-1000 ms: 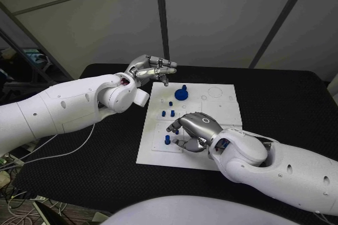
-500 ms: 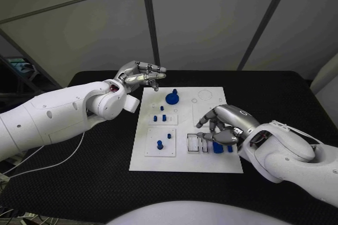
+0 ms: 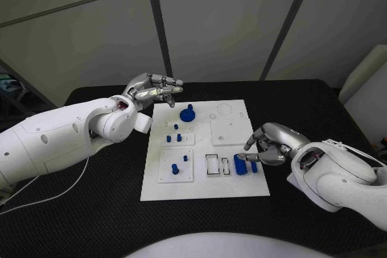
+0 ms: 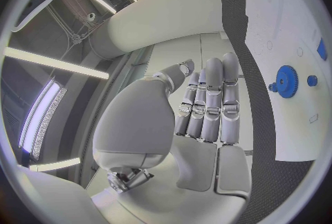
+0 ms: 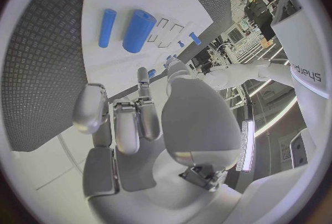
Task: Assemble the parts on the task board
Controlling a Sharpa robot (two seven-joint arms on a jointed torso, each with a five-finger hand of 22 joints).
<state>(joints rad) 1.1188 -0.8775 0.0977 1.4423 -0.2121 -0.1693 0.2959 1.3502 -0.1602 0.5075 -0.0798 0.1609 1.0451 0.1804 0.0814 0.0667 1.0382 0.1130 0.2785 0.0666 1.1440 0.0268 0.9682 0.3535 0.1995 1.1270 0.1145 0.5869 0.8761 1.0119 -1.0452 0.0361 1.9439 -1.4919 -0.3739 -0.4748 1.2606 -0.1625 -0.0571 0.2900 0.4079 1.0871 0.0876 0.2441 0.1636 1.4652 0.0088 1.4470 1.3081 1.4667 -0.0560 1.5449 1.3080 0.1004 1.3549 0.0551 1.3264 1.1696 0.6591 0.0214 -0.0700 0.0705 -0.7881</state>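
The white task board (image 3: 206, 182) lies in the middle of the black table. A blue gear (image 3: 187, 113) stands near its far edge, with small blue pegs (image 3: 174, 137) below it and another blue peg (image 3: 174, 169) in a square plate near the front. A thick blue cylinder (image 3: 240, 162) and a thin blue peg (image 3: 254, 166) lie at the board's right side. My right hand (image 3: 274, 143) hovers just right of them with its fingers curled and nothing in it; the right wrist view shows the cylinder (image 5: 138, 30) apart from the fingers (image 5: 131, 119). My left hand (image 3: 153, 87) is raised beyond the board's far left corner, fingers (image 4: 207, 102) straight and holding nothing.
Black table (image 3: 97, 202) surrounds the board on all sides. White rectangular slots (image 3: 216, 164) sit left of the cylinder, and round recesses (image 3: 226, 109) mark the board's far right corner. The gear (image 4: 285, 80) is also in the left wrist view.
The head camera has shifted. My right hand has crossed from the board's left middle to its right edge and curled its fingers, uncovering the cylinder and thin peg. The left hand keeps its raised pose.
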